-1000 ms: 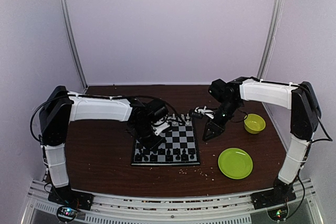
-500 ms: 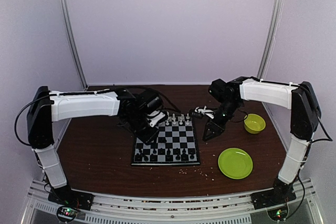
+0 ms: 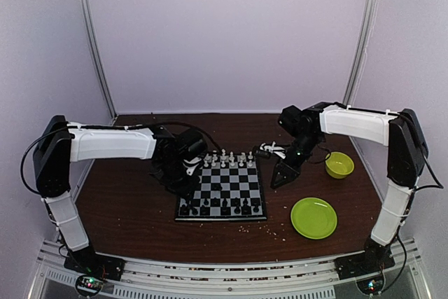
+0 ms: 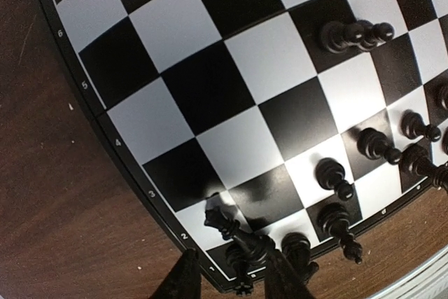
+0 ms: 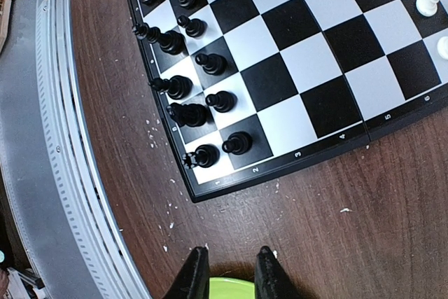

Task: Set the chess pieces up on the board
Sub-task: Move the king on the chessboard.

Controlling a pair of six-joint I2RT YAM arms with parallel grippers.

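Observation:
The board (image 3: 225, 187) lies in the middle of the brown table. Black chess pieces (image 3: 220, 207) fill its near rows and white ones (image 3: 228, 160) line its far edge. My left gripper (image 3: 180, 181) hangs at the board's left edge. In the left wrist view the left gripper (image 4: 234, 281) is open above the board's (image 4: 210, 89) near corner, and a black piece (image 4: 225, 223) leans among upright ones (image 4: 334, 174) there. My right gripper (image 3: 281, 176) hovers right of the board. It (image 5: 229, 271) is open and empty over bare wood, beside the black pieces (image 5: 189, 113).
A round green plate (image 3: 313, 217) lies at the front right, its rim (image 5: 231, 292) just under the right fingers. A green bowl (image 3: 339, 164) sits further right. Pale crumbs (image 3: 266, 228) dot the wood near the board's front. A metal rail (image 5: 42, 138) runs along the table's near edge.
My left gripper has opened and drawn back leftward from over the board's far left part to its left edge, uncovering the white row. The right arm has not moved.

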